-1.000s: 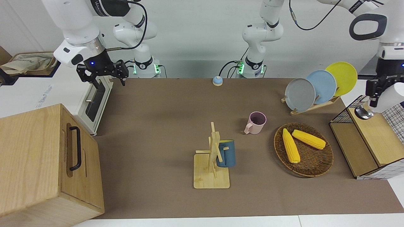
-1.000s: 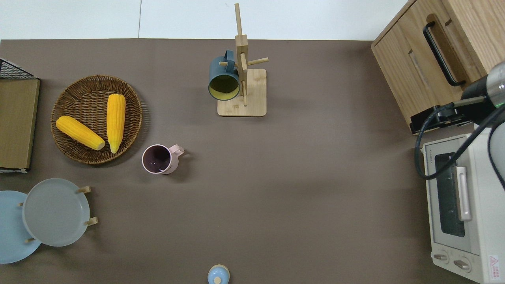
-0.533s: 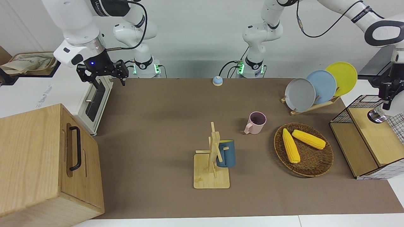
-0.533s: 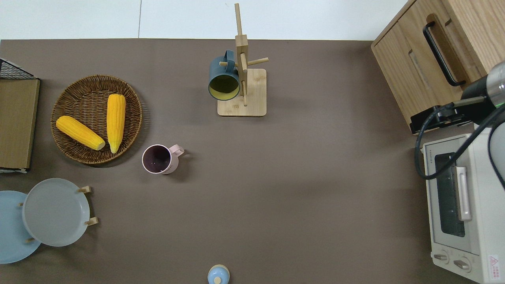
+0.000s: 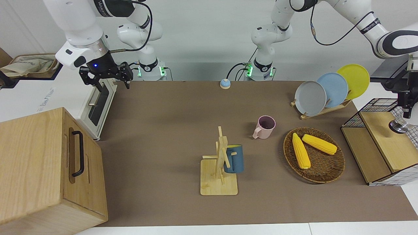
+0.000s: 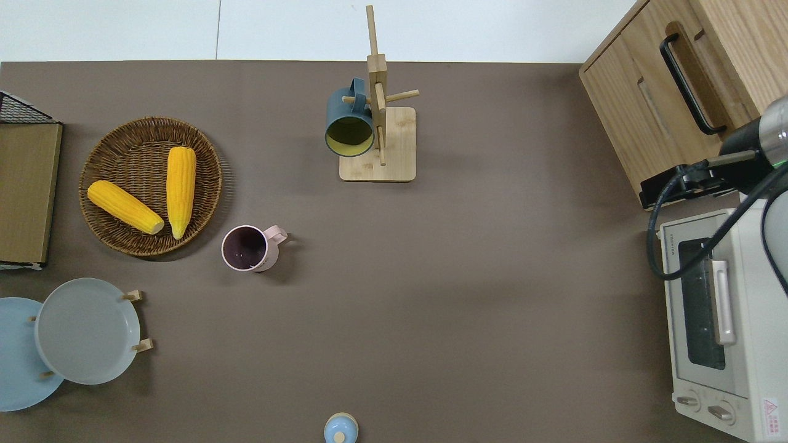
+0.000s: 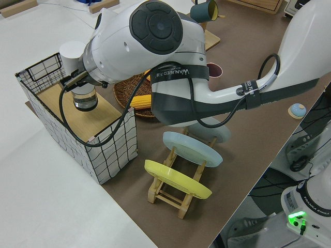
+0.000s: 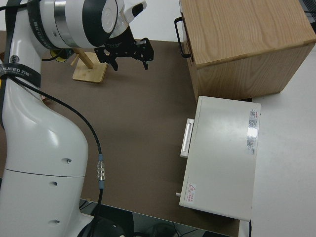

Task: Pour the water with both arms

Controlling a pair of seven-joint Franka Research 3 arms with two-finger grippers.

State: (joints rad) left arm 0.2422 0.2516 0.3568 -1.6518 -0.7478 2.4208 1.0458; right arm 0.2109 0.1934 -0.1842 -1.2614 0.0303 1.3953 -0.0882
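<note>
Flask at the left arm's end, pink cup toward the middle

The left claw (image 5: 406, 109) appears clamped on a white flask (image 5: 399, 125), held over the shelf in the wire basket (image 5: 375, 104). The pink cup (image 5: 266, 125) stands on the tabletop (image 5: 169, 130), and the wicker tray (image 5: 321, 166) of corn lies between them. The right claw (image 5: 105, 76) is parked, fingers apart.

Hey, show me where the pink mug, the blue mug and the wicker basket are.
pink mug (image 6: 245, 248): overhead view, on its dark inside.
blue mug (image 5: 235, 160): front view, on its outer wall.
wicker basket (image 6: 151, 126): overhead view, on its woven rim.
</note>
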